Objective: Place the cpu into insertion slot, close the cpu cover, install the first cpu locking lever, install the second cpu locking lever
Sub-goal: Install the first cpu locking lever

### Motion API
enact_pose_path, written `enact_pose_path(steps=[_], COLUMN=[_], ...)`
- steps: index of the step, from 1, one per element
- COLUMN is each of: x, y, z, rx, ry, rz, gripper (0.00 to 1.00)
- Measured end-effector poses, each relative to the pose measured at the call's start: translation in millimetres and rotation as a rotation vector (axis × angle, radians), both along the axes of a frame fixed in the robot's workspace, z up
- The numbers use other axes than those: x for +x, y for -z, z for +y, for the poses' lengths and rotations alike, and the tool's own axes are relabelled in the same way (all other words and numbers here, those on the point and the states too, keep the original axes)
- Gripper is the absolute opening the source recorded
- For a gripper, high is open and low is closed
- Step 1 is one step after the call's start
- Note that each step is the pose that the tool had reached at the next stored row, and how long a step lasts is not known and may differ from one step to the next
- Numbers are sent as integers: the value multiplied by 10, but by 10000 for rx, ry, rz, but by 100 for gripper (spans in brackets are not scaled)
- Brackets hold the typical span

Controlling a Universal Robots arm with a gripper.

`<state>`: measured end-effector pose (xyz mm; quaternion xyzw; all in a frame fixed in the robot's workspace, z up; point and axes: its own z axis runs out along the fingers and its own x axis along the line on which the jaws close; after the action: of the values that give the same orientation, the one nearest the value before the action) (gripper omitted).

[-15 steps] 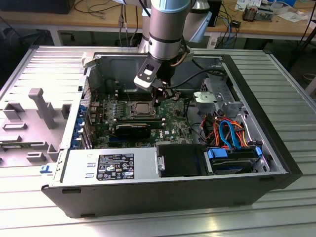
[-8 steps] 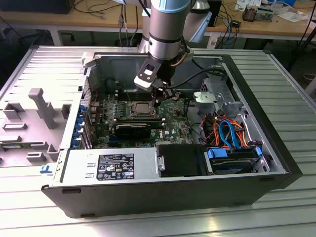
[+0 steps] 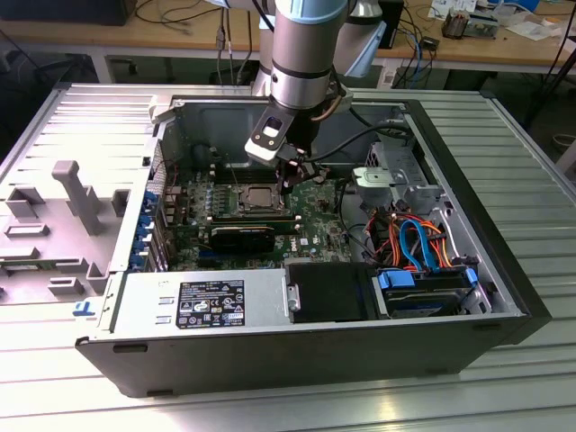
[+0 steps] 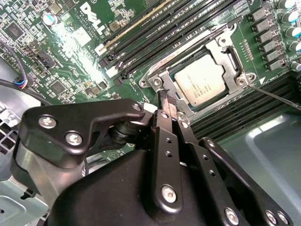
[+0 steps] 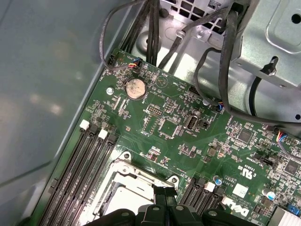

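Silver-grey cpu (image 4: 204, 84) lies flat in the insertion slot (image 3: 260, 193), and the cpu cover (image 4: 164, 75) is down around it. Just to the exterior view's right of the slot stands the gripper (image 4: 167, 100), its 2 fingers (image 4: 165, 120) pressed together, the tips at the cover's corner. Further right lie orange and blue cables (image 3: 416, 241).

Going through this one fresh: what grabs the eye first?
The grey robot arm reaches down into the open computer case at the middle of the exterior view. In the second wrist view the silver cpu sits framed by the cpu cover, the shut gripper poised at the cover's corner.
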<state>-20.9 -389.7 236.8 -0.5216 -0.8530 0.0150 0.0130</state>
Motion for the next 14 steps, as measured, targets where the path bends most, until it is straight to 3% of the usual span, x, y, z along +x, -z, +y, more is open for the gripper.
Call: enact_pose_path(steps=[14], x=[0], y=[0], z=[0], rx=[0], ry=[-139], rz=[0], gripper=[11])
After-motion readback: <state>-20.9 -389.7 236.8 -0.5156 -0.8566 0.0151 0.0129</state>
